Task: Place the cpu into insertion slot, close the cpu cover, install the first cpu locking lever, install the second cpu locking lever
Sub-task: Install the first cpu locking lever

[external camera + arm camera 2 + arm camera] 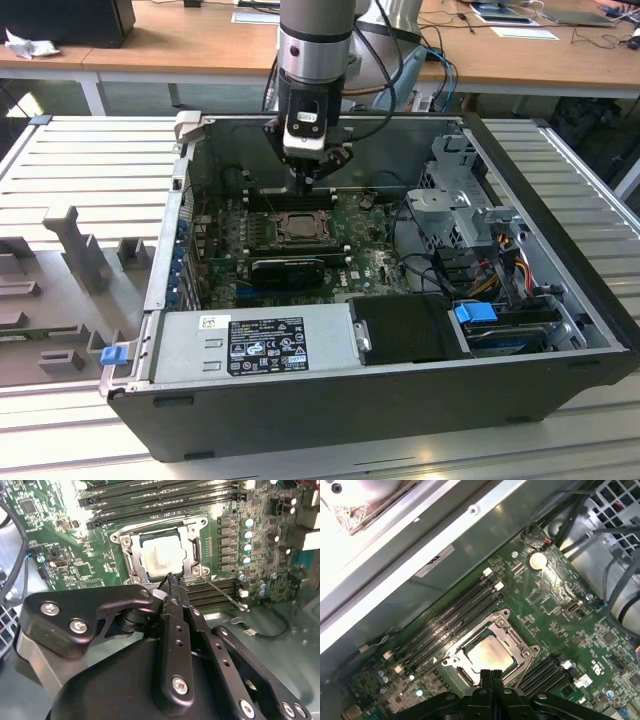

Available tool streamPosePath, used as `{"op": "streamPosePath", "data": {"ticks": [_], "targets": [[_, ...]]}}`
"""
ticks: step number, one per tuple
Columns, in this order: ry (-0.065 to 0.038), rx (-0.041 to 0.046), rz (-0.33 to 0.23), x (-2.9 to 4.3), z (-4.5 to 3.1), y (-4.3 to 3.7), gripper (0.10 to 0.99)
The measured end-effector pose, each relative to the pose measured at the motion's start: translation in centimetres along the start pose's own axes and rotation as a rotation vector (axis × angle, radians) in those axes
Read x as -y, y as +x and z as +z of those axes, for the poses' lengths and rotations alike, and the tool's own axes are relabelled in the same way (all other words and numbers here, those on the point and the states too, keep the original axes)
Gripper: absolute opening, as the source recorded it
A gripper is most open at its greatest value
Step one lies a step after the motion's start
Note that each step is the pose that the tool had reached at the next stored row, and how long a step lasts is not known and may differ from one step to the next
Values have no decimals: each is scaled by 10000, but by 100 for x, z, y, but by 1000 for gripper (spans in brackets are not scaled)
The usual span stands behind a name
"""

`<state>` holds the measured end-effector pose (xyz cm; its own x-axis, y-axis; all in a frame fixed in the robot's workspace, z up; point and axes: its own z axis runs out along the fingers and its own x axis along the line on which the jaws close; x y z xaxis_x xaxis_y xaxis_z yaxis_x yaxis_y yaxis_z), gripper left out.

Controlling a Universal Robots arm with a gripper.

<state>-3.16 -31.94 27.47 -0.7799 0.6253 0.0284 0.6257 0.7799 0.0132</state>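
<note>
Exterior view: gripper [309,182] points straight down near cpu [298,228].

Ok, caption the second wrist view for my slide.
Shut black jaws at the edge of the silvery metal frame cover lying over the pale square cpu.

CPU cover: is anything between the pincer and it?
Nothing visible stands between them. In the second wrist view the pincer has its tips together right at the edge of the cpu cover, which lies flat over the cpu.
</note>
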Motion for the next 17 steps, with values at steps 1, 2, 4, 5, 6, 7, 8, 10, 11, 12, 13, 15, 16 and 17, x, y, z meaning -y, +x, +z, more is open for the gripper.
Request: {"op": "streamPosePath", "data": {"ticks": [1,2,4,5,6,7,8,10,11,12,13,15,16,17], "targets": [[2,-1,-100,0,0,0,106],[5,-3,-208,0,0,0,106],[16,-7,-555,0,2,0,106],[24,-10,-843,0,3,0,106],[31,-14,-1089,0,3,0,106],[36,-16,-1246,0,4,0,106],[41,-18,-1397,0,4,0,106],[49,-23,-1735,0,4,0,106],[56,-25,-1938,0,5,0,106],[60,-27,-2094,0,5,0,106],[67,-31,-2351,0,6,0,106],[77,-35,-2716,0,7,0,106],[81,-37,-2856,0,8,0,106],[89,-40,-3110,0,8,0,106]]}}
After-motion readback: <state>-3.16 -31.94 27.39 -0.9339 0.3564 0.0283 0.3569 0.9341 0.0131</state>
